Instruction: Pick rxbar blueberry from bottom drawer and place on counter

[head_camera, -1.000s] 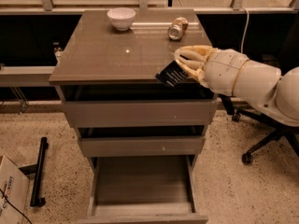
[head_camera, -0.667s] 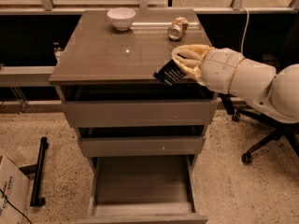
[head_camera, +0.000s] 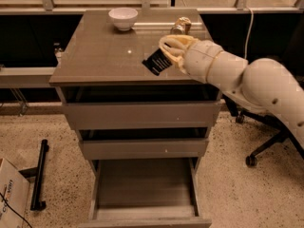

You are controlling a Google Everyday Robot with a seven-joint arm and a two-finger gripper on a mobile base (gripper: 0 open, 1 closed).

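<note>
My gripper (head_camera: pixel 167 57) comes in from the right on a white arm and is shut on the rxbar blueberry (head_camera: pixel 157 62), a dark flat bar with pale print. I hold it tilted just above the counter (head_camera: pixel 104 51), over its right half. The bottom drawer (head_camera: pixel 145 184) stands pulled open below, and its flat grey inside shows nothing in it.
A white bowl (head_camera: pixel 123 18) stands at the counter's back middle. A gold-silver can (head_camera: pixel 180 25) lies at the back right, just behind my gripper. An office chair base (head_camera: pixel 266 146) is at the right, and a cardboard box (head_camera: pixel 9 196) and a black bar (head_camera: pixel 39 175) lie on the floor at the left.
My gripper has carried the bar leftward, from the counter's right front edge to a spot further in over the top.
</note>
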